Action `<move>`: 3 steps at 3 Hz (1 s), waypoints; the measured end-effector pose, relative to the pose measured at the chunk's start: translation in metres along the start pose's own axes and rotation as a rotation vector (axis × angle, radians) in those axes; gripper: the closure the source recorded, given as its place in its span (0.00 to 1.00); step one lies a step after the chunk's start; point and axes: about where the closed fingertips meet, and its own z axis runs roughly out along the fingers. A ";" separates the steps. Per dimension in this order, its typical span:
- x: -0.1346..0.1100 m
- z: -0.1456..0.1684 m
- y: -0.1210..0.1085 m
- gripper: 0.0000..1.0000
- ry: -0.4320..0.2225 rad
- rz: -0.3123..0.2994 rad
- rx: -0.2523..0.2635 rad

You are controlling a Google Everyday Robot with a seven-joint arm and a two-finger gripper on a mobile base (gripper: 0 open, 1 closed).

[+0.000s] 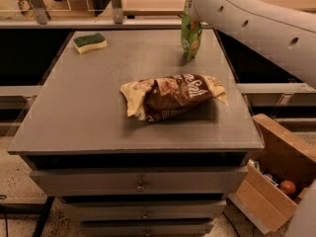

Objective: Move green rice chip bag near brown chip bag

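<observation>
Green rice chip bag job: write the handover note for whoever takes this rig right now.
Gripper: at the top of the green rice chip bag, mostly hidden behind the arm; grasp not confirmed.
Green rice chip bag: upright at the far right of the table.
Brown chip bag: lying near the table's middle, clearly apart from the green one.
Done: arm is at the bag.
Left: confirm the grasp, bring the bag forward, set it beside the brown chip bag, release.
</observation>
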 end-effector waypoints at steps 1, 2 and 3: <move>0.008 -0.028 0.000 1.00 0.007 0.027 0.002; 0.020 -0.055 0.006 1.00 -0.001 0.069 -0.010; 0.042 -0.071 0.016 1.00 -0.020 0.087 -0.038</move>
